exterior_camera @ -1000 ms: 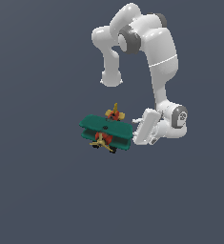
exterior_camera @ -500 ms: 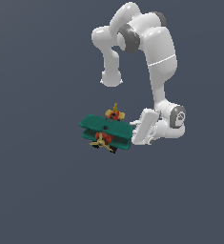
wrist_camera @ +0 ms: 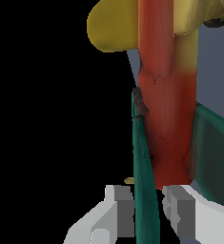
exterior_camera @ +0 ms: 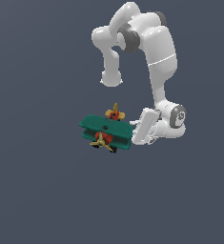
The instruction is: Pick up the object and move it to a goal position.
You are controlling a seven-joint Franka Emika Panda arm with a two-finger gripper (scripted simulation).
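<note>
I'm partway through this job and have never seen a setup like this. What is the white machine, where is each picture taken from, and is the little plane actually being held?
The white machine is a jointed robot arm, drawn by a simulator. The wide picture comes from a camera off the arm: it shows the arm bending down so its hand meets the toy biplane from the exterior view's right. The plane has two teal wings, a red body, and a yellow propeller and tail.

The close picture comes from a camera on the wrist. There the hand shows two pale fingers, one on each side of a teal wing edge, with the red body just beyond. So the fingers sit around the wing; whether they are squeezing it yet, I cannot tell.
</note>
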